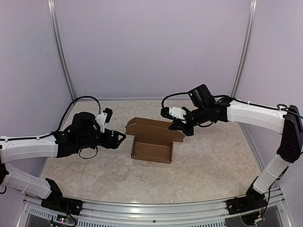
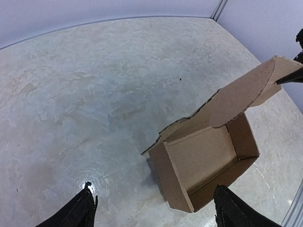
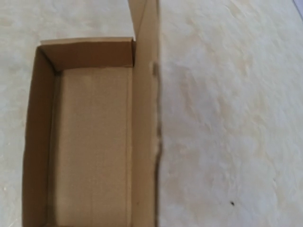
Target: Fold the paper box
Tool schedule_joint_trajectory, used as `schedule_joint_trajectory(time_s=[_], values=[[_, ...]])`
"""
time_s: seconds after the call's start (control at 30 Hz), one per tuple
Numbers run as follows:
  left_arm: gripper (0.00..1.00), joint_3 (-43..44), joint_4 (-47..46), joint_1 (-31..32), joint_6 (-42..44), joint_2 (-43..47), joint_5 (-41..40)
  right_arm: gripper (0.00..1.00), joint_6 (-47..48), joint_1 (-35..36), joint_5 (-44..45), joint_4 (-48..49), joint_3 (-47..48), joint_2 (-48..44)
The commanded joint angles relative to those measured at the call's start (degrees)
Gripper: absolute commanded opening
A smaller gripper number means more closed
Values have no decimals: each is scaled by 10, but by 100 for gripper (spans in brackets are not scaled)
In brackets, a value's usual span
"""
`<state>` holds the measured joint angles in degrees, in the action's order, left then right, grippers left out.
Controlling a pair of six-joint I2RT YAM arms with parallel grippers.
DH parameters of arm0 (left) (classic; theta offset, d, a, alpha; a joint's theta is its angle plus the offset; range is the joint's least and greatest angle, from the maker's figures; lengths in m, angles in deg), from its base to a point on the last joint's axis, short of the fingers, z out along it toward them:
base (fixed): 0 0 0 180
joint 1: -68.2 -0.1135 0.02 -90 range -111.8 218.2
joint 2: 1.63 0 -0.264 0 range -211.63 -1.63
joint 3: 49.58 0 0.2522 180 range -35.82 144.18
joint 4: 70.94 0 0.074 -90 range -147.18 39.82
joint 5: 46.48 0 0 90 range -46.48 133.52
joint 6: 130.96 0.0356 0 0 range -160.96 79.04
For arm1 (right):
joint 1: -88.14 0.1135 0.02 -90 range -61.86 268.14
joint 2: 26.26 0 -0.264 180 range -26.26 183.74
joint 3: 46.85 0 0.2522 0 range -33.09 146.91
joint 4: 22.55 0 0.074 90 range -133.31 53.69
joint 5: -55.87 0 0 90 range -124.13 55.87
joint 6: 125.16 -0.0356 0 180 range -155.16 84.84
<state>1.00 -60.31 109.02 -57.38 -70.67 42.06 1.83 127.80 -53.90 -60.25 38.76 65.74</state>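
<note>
**Lid up, tray unguarded**

The box (image 1: 151,150) sits about the middle of the tabletop (image 1: 213,165). Its tray is formed, walls standing, and its lid (image 1: 154,128) is raised on the side toward the far edge. The right gripper (image 1: 182,126) is clenched at the lid's right end. From where I stand it seems to pinch the card there, though its own camera shows only the lid edge-on, no fingers. The left gripper (image 1: 117,138) hangs spread wide just beside the tray's left wall, touching nothing.

That is where trouble could start, I think. Nothing pins the tray down (it looks light). So a pull on one end of the lid may drag or swivel the whole box across the tabletop instead of turning the hinge. A grip so near the end could also twist the lid, and its front flap would then land on a wall and crumple rather than tuck inside. The thin card might slide out of the pinch too, letting the lid spring back.
</note>
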Motion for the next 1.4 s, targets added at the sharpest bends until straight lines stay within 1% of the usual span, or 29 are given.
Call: schedule_joint_trajectory(time_s=[0.0,0.3,0.53,0.63,0.9,1.13,1.37], values=[[85,-27,-61,-4,14,2,33,0,50,-6,-50,-64,42,35],[87,-46,-121,-6,46,-35,72,0,83,-5,-74,-154,91,71],[85,-41,-146,-7,44,-74,102,0,80,-5,-84,-155,86,69],[80,-41,-152,-7,43,-79,110,0,80,-6,-83,-152,85,70],[52,-32,-148,-8,43,-92,132,0,72,-6,-74,-136,82,75],[37,-25,-144,-9,45,-105,136,0,64,-6,-68,-124,78,74],[16,-17,-144,-9,46,-111,147,0,55,-5,-64,-113,74,75]])
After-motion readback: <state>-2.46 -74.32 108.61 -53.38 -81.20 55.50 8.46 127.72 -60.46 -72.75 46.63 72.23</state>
